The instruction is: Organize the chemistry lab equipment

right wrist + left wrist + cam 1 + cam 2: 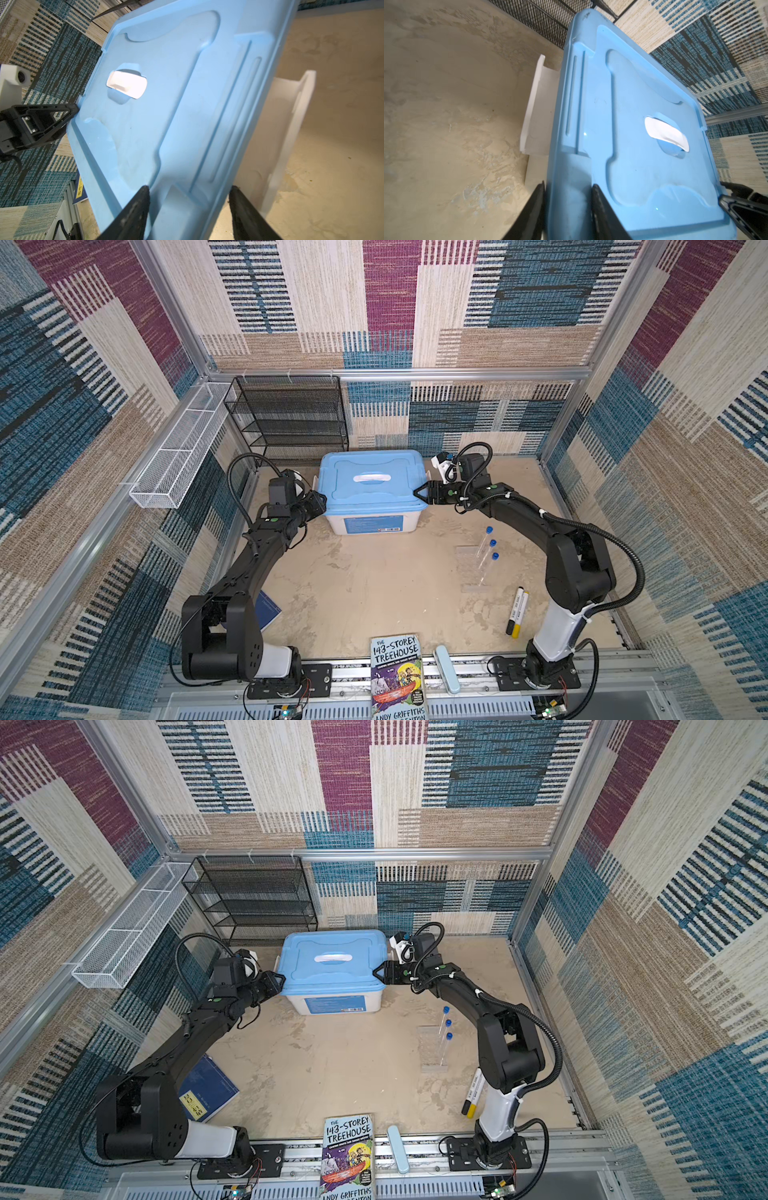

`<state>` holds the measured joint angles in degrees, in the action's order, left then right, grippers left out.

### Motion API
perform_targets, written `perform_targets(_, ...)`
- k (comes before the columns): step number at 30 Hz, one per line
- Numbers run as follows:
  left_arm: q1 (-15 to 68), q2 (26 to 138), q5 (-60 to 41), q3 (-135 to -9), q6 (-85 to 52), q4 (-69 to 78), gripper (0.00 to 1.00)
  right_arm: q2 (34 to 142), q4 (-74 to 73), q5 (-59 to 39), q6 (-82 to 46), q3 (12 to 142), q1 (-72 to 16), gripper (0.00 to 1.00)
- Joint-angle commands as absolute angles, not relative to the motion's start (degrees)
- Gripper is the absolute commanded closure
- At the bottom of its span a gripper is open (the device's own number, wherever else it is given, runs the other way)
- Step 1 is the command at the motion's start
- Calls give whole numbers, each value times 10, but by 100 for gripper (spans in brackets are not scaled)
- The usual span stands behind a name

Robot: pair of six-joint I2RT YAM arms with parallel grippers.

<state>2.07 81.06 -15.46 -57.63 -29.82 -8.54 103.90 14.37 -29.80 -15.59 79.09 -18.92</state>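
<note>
- Nearest me, on the front rail: Treehouse book [398, 676] and a pale blue case [446, 668]. The black and yellow markers [516, 612] lie just past them by the right arm's base. None of that is my cargo.
- Mid bench [374, 585], right side: three blue-capped tubes [493, 543] stand leaning in the clear rack [432, 1048]. The rack's long axis runs near-to-far. I see no other lab gear.
- The rack sits on the near side of the right end effector [417, 492], beside that arm's elbow. The right arm is much nearer; the left is well apart, across the bench.
- Further back, centre: white box [365, 522] under a blue lid [365, 497], long axis left-to-right, one end effector at each short end.
- Right end effector: fingers [139, 207] part-closed, one over and one under the lid's rim, not both touching. I read that as not yet holding the lid.
- Left end effector [323, 502]: fingers [600, 207] straddle the opposite rim, narrow gap. I can't tell whether it's clamped or merely around it.
- My read: the lid comes off first, lifted with both ends level, or it tilts out of a grip. The rack then falls to the right arm.
- Farthest: black mesh shelf [291, 418] at the back wall, white mesh basket [178, 456] on the left wall.
</note>
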Motion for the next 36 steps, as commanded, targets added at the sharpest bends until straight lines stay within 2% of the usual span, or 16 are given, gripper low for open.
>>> perform_targets(1, 22, 806, -155, -578, -291, -177, 50, 1041, 243, -223, -132, 783, -179, 38)
perform_targets(5, -1, 799, -134, -596, -288, -182, 37, 1050, 247, -228, -127, 796, -176, 38)
perform_targets(9, -22, 798, -128, -623, -280, -149, 16, 1055, 246, -233, -131, 805, -176, 38)
perform_targets(10, -26, 806, -132, -627, -279, -133, 10, 1056, 244, -236, -133, 804, -176, 38)
perform_targets(13, -33, 850, -188, -633, -288, -56, 0, 1057, 240, -239, -134, 804, -176, 38)
perform_targets(20, -33, 932, -265, -638, -330, 71, 0, 1051, 234, -240, -133, 788, -176, 38)
perform_targets(25, -33, 958, -297, -641, -352, 109, 0, 1054, 224, -250, -138, 782, -176, 38)
perform_targets(29, -33, 977, -325, -650, -354, 110, 13, 1055, 219, -254, -140, 779, -176, 38)
perform_targets(32, -30, 976, -327, -650, -357, 102, 27, 1052, 216, -258, -142, 776, -177, 38)
perform_targets(36, -18, 960, -249, -694, -287, -40, 31, 1047, 207, -263, -146, 767, -178, 38)
